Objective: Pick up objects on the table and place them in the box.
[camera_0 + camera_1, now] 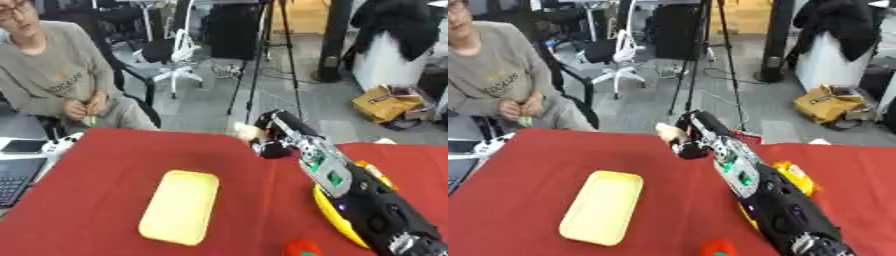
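My right arm reaches in from the lower right across the red table (105,170) to its far edge. There my right hand (273,145) has its fingers curled round a small pale beige object (246,131), held above the table's far rim. A shallow yellow rectangular box (181,206) lies flat at the table's centre left, well apart from the hand. A yellow rounded object (794,176) lies under and beside my forearm on the right. At the front edge sits a small red object (302,247). My left hand shows in neither view.
A laptop (13,181), a phone (24,146) and a white controller (59,144) lie off the table's left edge. A seated person (52,75) is beyond the far left corner. A tripod (262,60) and office chairs stand on the floor behind.
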